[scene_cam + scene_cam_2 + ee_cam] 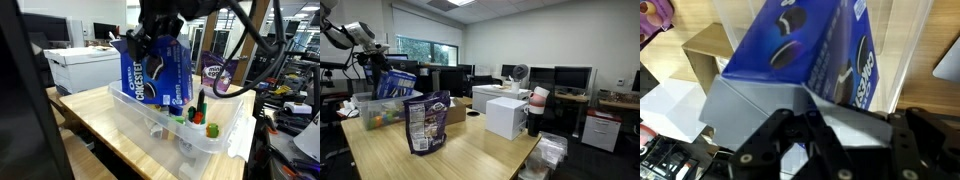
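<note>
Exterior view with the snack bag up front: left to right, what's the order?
blue cookie box → snack bag → white box → low white unit

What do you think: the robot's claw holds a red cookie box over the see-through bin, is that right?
Not quite: the colour is wrong. The gripper holds a blue cookie box, not a red one, over the see-through bin. The wrist view shows the blue best, and both exterior views show it too.
</note>
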### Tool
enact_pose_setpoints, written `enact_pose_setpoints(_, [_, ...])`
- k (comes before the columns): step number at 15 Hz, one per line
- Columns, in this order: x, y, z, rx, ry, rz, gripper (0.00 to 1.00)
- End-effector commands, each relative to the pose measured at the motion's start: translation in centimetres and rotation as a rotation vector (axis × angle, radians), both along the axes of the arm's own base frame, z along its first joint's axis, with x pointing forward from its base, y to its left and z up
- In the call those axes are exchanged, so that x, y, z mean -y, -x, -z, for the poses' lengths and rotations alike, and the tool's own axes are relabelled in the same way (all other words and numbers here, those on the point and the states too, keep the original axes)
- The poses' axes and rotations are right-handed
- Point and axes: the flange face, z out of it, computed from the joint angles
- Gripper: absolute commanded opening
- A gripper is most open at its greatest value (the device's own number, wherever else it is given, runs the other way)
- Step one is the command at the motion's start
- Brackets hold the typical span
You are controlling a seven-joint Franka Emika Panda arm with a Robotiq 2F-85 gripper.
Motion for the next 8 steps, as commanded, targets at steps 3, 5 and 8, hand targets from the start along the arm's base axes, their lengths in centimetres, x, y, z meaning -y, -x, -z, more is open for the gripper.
enact_pose_setpoints(3, [-0.9, 0.5, 0.4, 0.020, -0.031, 0.022, 0.01])
enact_pose_setpoints(5, [-1.3, 0.6, 0.8, 0.029, -0.026, 0.025, 0.01])
enact_pose_setpoints(8, [-1.9, 0.9, 1.5, 0.043, -0.015, 0.035, 0.01])
